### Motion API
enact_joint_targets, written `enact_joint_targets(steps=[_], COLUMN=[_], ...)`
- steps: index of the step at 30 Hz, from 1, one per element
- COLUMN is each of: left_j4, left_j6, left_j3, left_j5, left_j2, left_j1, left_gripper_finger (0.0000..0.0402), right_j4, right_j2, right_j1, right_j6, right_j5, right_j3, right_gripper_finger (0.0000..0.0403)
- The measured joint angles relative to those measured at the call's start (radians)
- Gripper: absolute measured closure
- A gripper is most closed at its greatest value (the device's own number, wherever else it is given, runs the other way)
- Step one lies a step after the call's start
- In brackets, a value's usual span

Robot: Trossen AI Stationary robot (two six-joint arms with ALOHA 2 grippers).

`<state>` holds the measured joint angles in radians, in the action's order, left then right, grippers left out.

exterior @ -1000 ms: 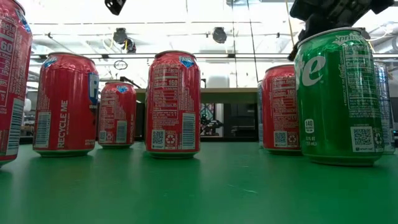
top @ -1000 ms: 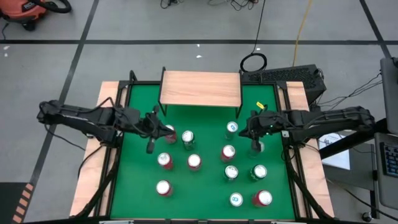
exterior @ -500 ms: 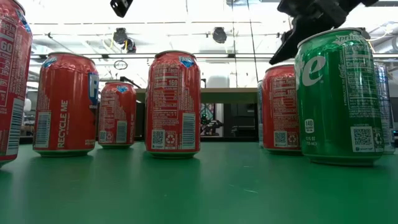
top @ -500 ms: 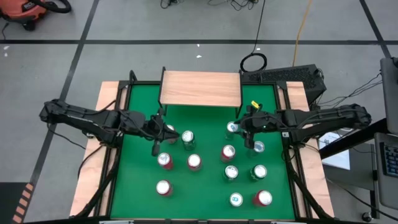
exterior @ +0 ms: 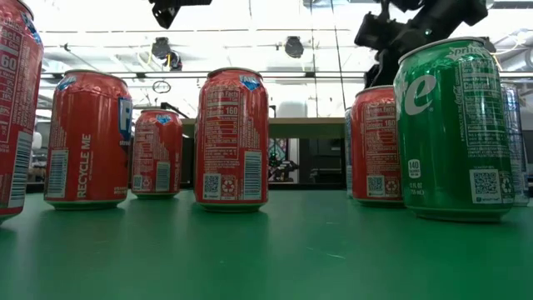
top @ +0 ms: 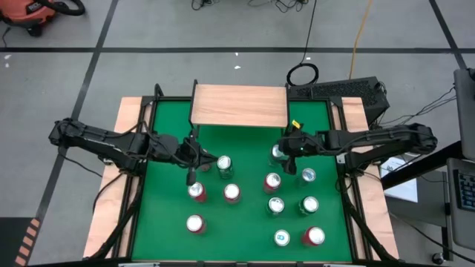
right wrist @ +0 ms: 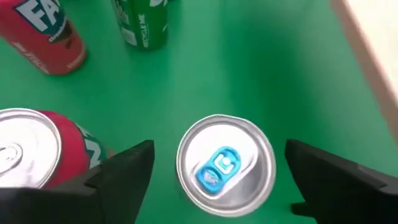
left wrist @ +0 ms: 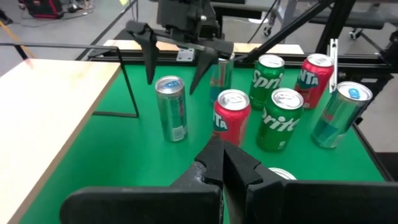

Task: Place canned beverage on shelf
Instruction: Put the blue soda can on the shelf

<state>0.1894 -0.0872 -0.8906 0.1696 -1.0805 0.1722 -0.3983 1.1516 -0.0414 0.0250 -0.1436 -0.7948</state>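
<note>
Standing upright, silver can (right wrist: 225, 165), open right end effector (right wrist: 217, 168) above

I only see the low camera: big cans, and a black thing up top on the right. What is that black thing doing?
Observer: That is the right gripper. It is open, with one finger on each side of a silver can with a blue tab, and it has not closed on the can.
Operator: Is the other arm holding a can?
Observer: No. The left gripper is shut with nothing in it, out over the left half of the table.
Operator: Is any can on the shelf?
Observer: Not yet. From above, the shelf has no can on its wooden top.
</note>
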Motion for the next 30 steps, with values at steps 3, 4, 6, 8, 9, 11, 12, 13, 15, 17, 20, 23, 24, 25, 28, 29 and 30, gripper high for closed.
enact_joint_targets(steps=[3, 4, 6, 8, 9, 11, 12, 13, 15, 17, 20, 23, 24, 25, 28, 29, 30], left_j4=[0.003, 0.002, 0.003, 0.003, 0.002, 0.002, 0.002, 0.002, 0.002, 0.001, 0.003, -0.003, 0.0, -0.004, -0.023, -0.032, -0.047], left_j6=[-0.001, -0.001, -0.001, -0.002, -0.002, -0.002, -0.002, -0.002, -0.002, -0.002, -0.002, -0.002, -0.002, -0.002, -0.002, -0.002, -0.002], left_j3=[0.0, 0.0, 0.0, 0.0, 0.0, 0.0, 0.0, 0.0, 0.0, 0.0, -0.001, -0.002, -0.002, -0.002, -0.002, -0.002, -0.002], left_j5=[0.0, 0.0, 0.0, 0.0, 0.0, 0.0, 0.0, 0.0, 0.0, 0.0, 0.0, 0.0, 0.0, 0.0, -0.001, -0.001, -0.001], left_j2=[0.0, 0.0, 0.0, 0.0, 0.0, 0.0, 0.0, 0.0, 0.0, -0.006, -0.019, -0.043, -0.051, -0.063, -0.095, -0.106, -0.119], left_j1=[0.0, 0.0, 0.0, 0.0, 0.0, 0.0, 0.0, 0.0, 0.0, 0.0, 0.0, 0.0, 0.0, 0.0, 0.0, 0.0, 0.0], left_gripper_finger=[0.0401, 0.0401, 0.0401, 0.0401, 0.0401, 0.0401, 0.0401, 0.0401, 0.0401, 0.0401, 0.0401, 0.0401, 0.0401, 0.0401, 0.0402, 0.0401, 0.0401], right_j4=[0.006, 0.006, 0.006, 0.008, 0.009, 0.009, 0.009, 0.01, 0.015, 0.018, 0.017, 0.02, 0.021, 0.022, 0.021, 0.012, 0.001], right_j2=[0.033, 0.043, 0.062, 0.077, 0.083, 0.09, 0.091, 0.091, 0.091, 0.091, 0.091, 0.091, 0.09, 0.089, 0.081, 0.081, 0.077], right_j1=[-0.018, -0.024, -0.036, -0.044, -0.047, -0.051, -0.052, -0.054, -0.056, -0.057, -0.057, -0.057, -0.057, -0.057, -0.057, -0.057, -0.057], right_j6=[0.001, 0.0, 0.0, 0.0, 0.0, 0.008, 0.013, 0.016, 0.025, 0.025, 0.016, 0.015, 0.014, 0.012, 0.008, 0.005, 0.002], right_j5=[0.018, 0.018, 0.018, 0.018, 0.02, 0.022, 0.025, 0.037, 0.057, 0.08, 0.098, 0.099, 0.099, 0.098, 0.096, 0.096, 0.096], right_j3=[0.0, 0.0, 0.0, 0.0, 0.0, 0.0, 0.0, 0.0, 0.0, 0.0, 0.0, 0.0, 0.0, 0.0, 0.0, -0.009, -0.02], right_gripper_finger=[0.0046, 0.0046, 0.0047, 0.0048, 0.0048, 0.0049, 0.005, 0.0053, 0.0068, 0.009, 0.0132, 0.0171, 0.0178, 0.0178, 0.0178, 0.0178, 0.0178])
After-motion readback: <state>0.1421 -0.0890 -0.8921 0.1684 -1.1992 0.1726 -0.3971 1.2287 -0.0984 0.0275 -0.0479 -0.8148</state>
